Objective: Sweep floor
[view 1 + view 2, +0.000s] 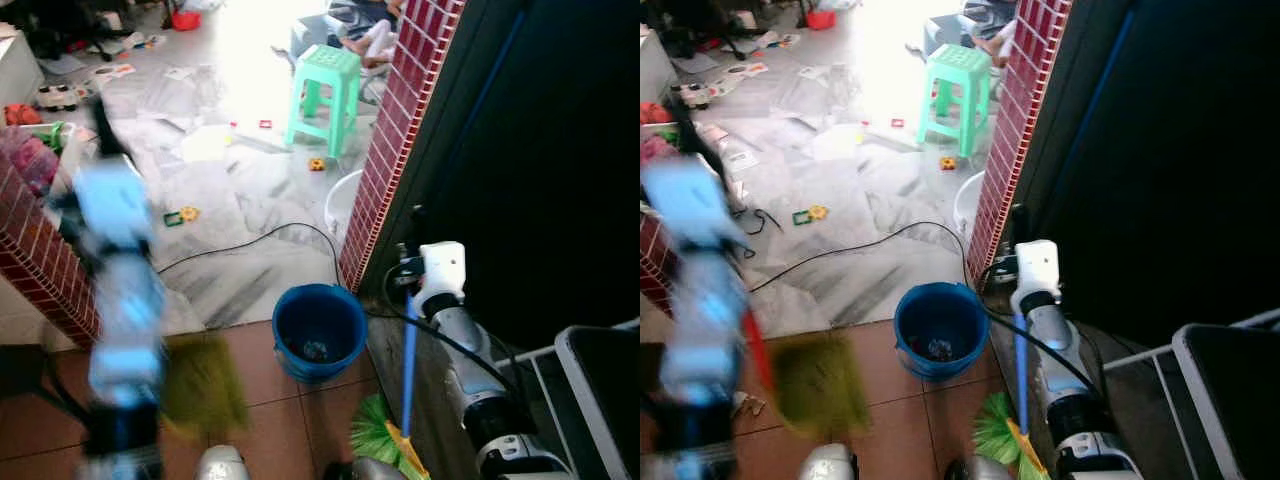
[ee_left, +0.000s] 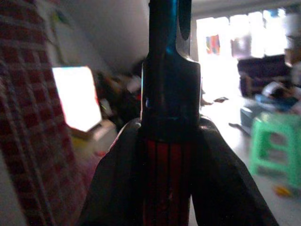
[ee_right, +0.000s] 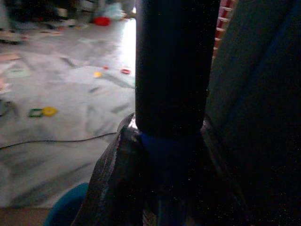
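My left arm is motion-blurred on the left; its gripper is shut on a dustpan handle, red below and black above. That dustpan's yellow-green pan hovers blurred over the brown tiles near my feet. My right gripper is shut on a broom's blue handle, whose green bristles rest on the tiles at the bottom. In the right wrist view the fingers clamp the blue handle under a black grip.
A blue bucket stands between the dustpan and the broom. A red brick pillar and dark wall lie on the right, a tall brick wall on the left. Beyond are a black cable, a green stool and scattered toys on the marble floor.
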Controlling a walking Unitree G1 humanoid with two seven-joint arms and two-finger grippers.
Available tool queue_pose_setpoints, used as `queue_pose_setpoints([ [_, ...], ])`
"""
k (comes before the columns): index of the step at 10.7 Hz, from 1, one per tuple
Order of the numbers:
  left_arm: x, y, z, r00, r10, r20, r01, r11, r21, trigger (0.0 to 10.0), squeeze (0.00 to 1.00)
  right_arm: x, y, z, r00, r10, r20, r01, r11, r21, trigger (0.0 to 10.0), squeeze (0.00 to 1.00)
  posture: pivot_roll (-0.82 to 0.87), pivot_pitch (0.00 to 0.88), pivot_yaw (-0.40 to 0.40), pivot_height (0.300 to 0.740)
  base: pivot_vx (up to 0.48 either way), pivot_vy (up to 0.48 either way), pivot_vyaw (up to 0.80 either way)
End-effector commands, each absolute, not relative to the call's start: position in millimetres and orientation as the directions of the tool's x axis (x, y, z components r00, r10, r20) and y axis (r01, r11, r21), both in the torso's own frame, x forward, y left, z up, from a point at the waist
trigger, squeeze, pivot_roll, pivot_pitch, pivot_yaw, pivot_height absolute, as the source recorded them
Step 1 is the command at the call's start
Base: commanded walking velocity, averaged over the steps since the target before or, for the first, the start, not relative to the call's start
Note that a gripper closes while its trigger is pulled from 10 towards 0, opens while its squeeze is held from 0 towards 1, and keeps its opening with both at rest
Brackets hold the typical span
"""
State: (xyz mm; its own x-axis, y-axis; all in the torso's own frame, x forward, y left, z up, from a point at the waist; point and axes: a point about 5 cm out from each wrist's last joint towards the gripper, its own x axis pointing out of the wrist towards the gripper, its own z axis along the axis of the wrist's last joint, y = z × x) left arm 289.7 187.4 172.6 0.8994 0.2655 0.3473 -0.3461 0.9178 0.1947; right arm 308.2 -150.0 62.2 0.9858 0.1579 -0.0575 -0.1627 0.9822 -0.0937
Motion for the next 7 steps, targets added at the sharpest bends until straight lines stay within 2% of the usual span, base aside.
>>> queue_pose_setpoints([
  [1, 288, 173, 186, 0.892, 0.197, 0.406, -0.296, 0.935, 0.197, 10.0, 0.0, 312, -147, 74, 0.985, 0.174, 0.005, -0.173, 0.982, -0.073, 10.0, 0.0, 0.05, 0.0, -0.088, 0.74, 0.0, 0.39, 0.78],
  [7, 287, 156, 175, 0.922, 0.132, 0.363, -0.214, 0.957, 0.195, 10.0, 0.0, 311, -143, 75, 0.978, 0.207, 0.015, -0.206, 0.977, -0.061, 10.0, 0.0, 0.04, 0.0, -0.071, 0.74, 0.0, 0.48, 0.75],
])
